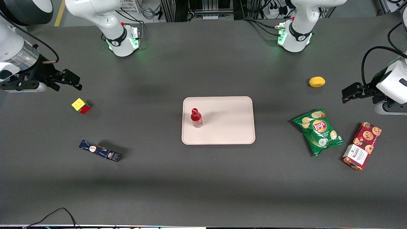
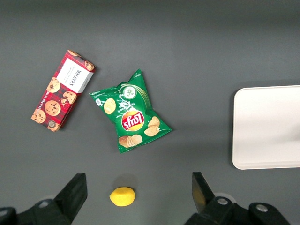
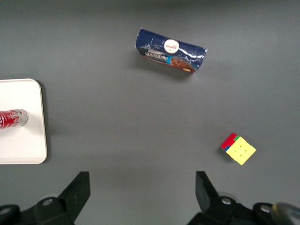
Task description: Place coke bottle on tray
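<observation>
- My claw (image 1: 73,81) hangs released, fingers spread wide with nothing between them, out at the working arm's end of the table, well apart from the tray (image 1: 229,135).
- Wrist view agrees: both fingertips (image 3: 79,185) splayed over bare table, no contact with anything.
- Closest to the claw is the puzzle cube (image 1: 81,105), a little nearer the front camera. The dark blue snack box (image 1: 100,150) lies nearer that camera again. I'm touching neither.
- The coke bottle (image 1: 196,118) stands upright on the tray, cap up, inside the rim, in the part of the tray toward my end. From the wrist view the bottle (image 3: 13,117) also sits within the tray edge (image 3: 43,123).
- Toward the parked arm's end, relative to the tray: chip bag (image 1: 318,131), cookie box (image 1: 362,145), lemon (image 1: 317,81). All off the tray.
- Judgement: placement looks complete; the step in hand is retreat/idle.
- Next move calls for nothing precise: keep the claw clear of the cube and don't swing back over the tray and tip the bottle.
</observation>
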Tool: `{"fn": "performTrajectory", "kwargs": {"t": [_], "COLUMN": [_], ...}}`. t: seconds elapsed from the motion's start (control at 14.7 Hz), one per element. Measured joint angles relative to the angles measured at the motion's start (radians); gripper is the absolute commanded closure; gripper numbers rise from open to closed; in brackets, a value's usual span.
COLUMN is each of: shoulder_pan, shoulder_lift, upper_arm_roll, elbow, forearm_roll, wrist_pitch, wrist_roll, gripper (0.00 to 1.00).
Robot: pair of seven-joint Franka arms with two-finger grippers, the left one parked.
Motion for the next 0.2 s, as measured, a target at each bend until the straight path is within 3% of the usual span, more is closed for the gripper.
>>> {"fn": "performTrajectory", "kwargs": {"t": [0.2], "shoulder_pan": [0.003], "shoulder_lift": [0.003], "upper_arm_roll": [0.004], "elbow": [0.029], "forearm_roll": [-0.029], "wrist_pitch": [0.000], "wrist_roll": [0.000], "gripper": [0.00]}}
